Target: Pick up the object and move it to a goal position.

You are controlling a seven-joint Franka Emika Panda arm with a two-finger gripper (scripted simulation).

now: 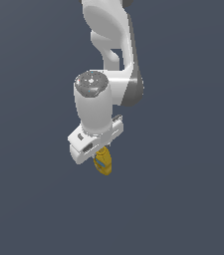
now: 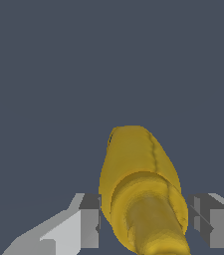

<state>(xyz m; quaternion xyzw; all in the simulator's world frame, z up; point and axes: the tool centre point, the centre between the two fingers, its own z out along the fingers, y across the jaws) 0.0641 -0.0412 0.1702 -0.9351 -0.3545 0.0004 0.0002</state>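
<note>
One arm was all I had, and in the exterior view its white gripper [image 1: 100, 152] pointed downward with the yellow bottle [image 1: 103, 163] sticking out beneath it, only the lower part of the bottle showing below the white body and a sliver of blue-and-white label visible on its side. Nothing in that flat grey background told me whether the bottle was resting on a surface or hanging clear, and I saw no goal marker anywhere. From that view I judged the bottle small and light, narrower than the gripper itself, so weight looked like no worry. In the wrist view the bottle [image 2: 138, 184] filled the gap between the two fingers [image 2: 89, 226], its nozzle end nearest the camera and the wider body running away from it. The jaws stood narrow, each grey pad right against a flank of the bottle, so I read the pincer as closed on it. My guess was a smooth, rounded plastic shell that would give slightly under squeeze and could slip or swivel if gripped near the tapering shoulder. I reckoned the broad mid-body, where the sides ran closest to parallel, was the safer place to hold.
</note>
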